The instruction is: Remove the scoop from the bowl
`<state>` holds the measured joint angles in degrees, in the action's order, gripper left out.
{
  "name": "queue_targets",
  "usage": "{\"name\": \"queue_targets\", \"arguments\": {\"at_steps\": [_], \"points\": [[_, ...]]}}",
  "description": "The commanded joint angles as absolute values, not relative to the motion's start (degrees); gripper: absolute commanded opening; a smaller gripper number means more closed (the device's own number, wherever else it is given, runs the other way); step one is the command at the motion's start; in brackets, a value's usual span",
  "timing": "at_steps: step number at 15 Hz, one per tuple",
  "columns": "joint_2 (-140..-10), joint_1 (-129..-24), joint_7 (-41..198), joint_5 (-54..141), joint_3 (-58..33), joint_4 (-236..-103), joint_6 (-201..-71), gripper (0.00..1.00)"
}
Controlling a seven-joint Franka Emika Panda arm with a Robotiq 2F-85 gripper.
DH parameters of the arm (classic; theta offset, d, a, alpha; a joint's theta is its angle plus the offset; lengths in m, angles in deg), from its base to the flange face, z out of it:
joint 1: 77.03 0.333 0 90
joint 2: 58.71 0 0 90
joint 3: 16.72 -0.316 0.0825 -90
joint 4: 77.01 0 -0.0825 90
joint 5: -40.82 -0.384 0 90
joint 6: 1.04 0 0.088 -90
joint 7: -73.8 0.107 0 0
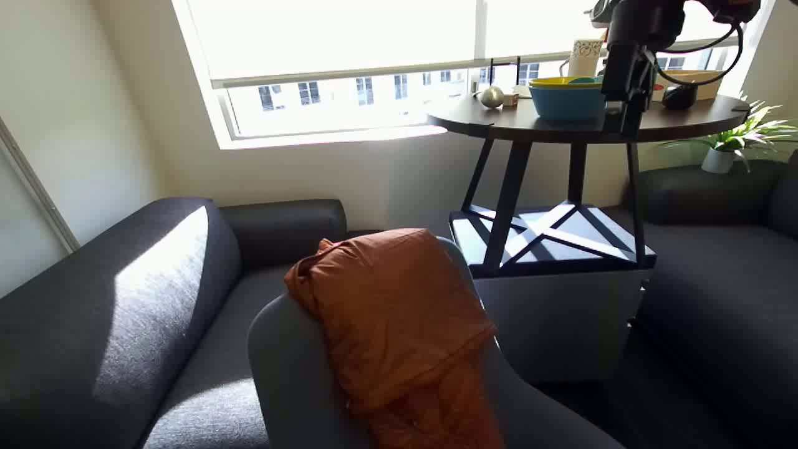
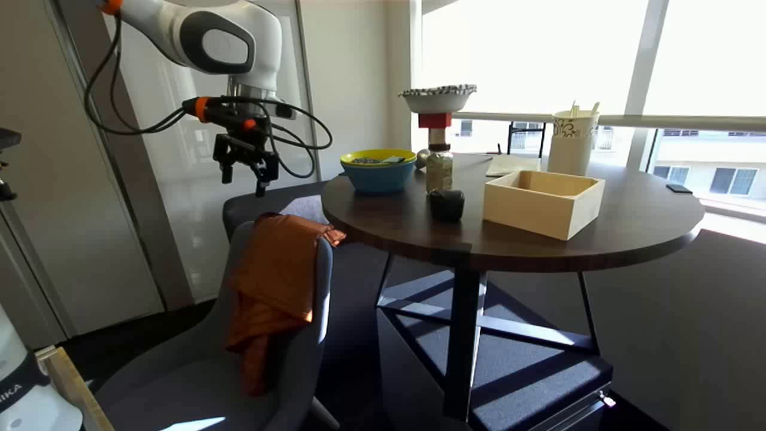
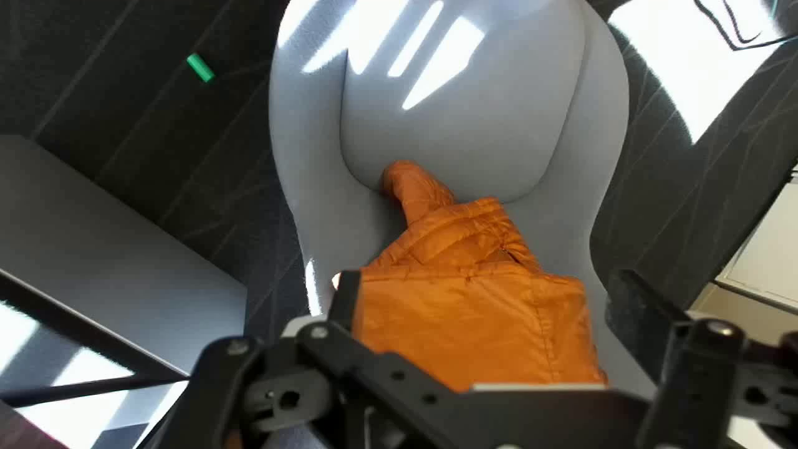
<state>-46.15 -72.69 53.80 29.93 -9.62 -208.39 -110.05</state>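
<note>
Your wrist view has an orange cloth [image 3: 474, 330] over a gray chair [image 3: 461, 137] at centre and a green object [image 3: 200, 67] upper left; in an exterior view, you have an open wooden box [image 2: 526, 209] right of centre.

Sunlight [image 1: 165, 268] streaks the dark sofa [image 1: 56, 324] and grey chair [image 3: 461, 137] near a part-shaded window [image 1: 343, 112].

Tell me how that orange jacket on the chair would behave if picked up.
Probably floppy: the orange jacket hangs in loose folds. It is likely light for its size, as its stitched fabric looks thin. Pulled, it may slide off easily, since it appears merely draped over the chair.
</note>
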Motion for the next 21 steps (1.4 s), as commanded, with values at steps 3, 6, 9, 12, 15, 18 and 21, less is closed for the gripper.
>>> {"name": "queue_targets", "arguments": {"at_steps": [3, 6, 9, 12, 15, 18, 21], "points": [[-46.21, -74.06, 53.59, 29.66, -10.93, -208.30, -109.91, 1.00], [-46.21, -74.06, 53.59, 29.66, -10.93, -208.30, -109.91, 1.00], [-46.83, -74.91, 57.21, 27.87, -10.93, -207.30, -110.65, 1.00], [-47.20, -76.28, 63.72, 24.87, -10.46, -206.09, -112.55, 1.00], [-46.75, -78.34, 68.71, 23.40, -9.86, -204.99, -115.02, 1.00], [-45.96, -80.70, 73.06, 23.44, -9.13, -204.51, -119.14, 1.00], [-45.77, -82.76, 78.33, 23.91, -8.59, -203.93, -122.98, 1.00]]}}
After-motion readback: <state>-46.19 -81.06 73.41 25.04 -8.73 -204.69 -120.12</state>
